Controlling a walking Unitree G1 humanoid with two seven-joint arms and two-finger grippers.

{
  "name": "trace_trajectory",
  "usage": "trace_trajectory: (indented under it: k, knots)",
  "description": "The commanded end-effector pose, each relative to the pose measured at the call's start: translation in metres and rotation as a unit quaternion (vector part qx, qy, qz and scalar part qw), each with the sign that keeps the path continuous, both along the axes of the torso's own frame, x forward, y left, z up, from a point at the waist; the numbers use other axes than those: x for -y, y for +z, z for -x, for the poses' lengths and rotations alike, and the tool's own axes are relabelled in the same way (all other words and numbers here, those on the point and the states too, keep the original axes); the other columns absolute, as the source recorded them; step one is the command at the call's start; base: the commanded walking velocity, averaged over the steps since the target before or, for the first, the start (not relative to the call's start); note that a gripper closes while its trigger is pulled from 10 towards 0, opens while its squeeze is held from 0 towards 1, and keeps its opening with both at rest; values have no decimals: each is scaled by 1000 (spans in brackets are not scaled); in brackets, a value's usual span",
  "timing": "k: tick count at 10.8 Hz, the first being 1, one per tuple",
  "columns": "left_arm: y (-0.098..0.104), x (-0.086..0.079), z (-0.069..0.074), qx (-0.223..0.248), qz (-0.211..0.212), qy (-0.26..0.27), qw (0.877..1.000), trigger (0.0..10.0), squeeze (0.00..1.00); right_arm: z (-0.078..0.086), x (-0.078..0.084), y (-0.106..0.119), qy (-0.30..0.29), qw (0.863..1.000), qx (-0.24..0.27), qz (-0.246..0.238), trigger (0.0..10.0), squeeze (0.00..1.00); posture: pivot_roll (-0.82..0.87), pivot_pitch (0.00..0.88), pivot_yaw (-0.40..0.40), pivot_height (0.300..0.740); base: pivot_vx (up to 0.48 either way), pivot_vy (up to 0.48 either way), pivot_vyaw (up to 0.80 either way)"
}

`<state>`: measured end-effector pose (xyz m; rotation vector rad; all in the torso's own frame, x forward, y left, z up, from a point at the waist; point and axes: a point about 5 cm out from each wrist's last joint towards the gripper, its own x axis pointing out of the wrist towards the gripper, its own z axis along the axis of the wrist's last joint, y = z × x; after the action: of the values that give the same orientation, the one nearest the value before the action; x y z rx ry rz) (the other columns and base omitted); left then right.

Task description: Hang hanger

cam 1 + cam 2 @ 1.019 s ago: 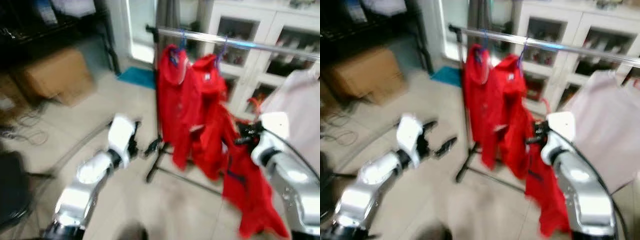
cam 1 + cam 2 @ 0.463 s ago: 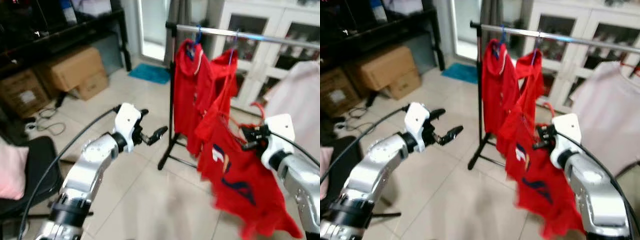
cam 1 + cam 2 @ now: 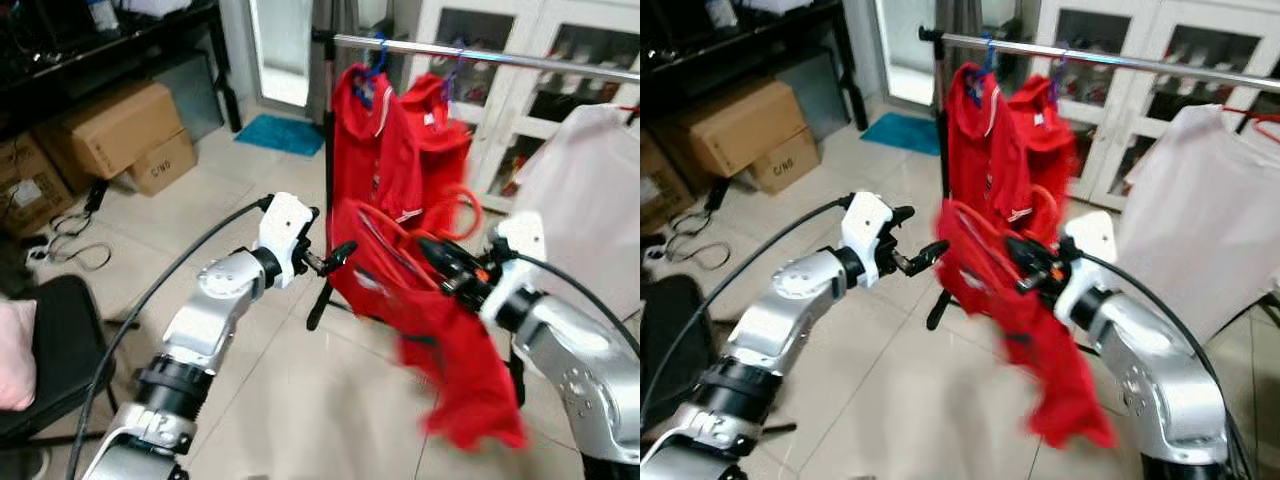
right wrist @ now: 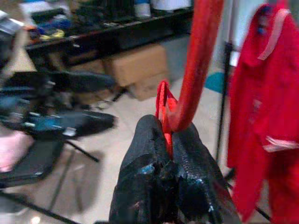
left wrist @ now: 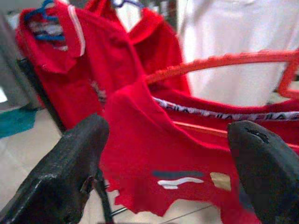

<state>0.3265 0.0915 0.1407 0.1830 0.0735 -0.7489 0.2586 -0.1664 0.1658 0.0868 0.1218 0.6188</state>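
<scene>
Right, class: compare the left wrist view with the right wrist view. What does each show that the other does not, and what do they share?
Left wrist view: the open left end effector facing the held red shirt, a white shirt behind.

Right wrist view: the right end effector shut on the orange hanger, with cardboard boxes and a dark shelf beyond.

Both: the orange hanger and a red shirt with a white-striped collar on the rail.

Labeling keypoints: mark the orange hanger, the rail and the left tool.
hanger (image 5: 219,61): left wrist view, on its upper bar.
rail (image 3: 520,59): left eye view, on the bare middle stretch.
left tool (image 3: 335,258): left eye view, between its fingertips.
</scene>
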Motion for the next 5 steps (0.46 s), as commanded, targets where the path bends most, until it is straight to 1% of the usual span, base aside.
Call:
trace_trajectory:
  k: [1, 2, 3, 4, 5]
  knots:
    - [13, -4, -10, 31, -6, 43, 999, 10000, 220, 1, -10, 10, 31, 999, 24, -16, 0, 0, -116, 0, 50, 740, 0, 0, 0]
    - [14, -6, -12, 36, -5, 57, 998, 10000, 204, 0, -11, 11, 35, 999, 25, -22, 0, 0, -114, 0, 47, 740, 0, 0, 0]
    - [13, -7, -13, 36, -5, 69, 997, 4824, 176, -1, -12, 14, 43, 998, 28, -42, 0, 0, -111, 0, 44, 740, 0, 0, 0]
    - [12, -10, -14, 44, -7, 85, 995, 0, 114, 2, -15, 18, 65, 996, 31, -57, 0, 0, -113, 0, 40, 740, 0, 0, 0]
    - [12, -10, -15, 46, -9, 90, 995, 0, 0, 3, -15, 19, 70, 995, 31, -58, 0, 0, -112, 0, 40, 740, 0, 0, 0]
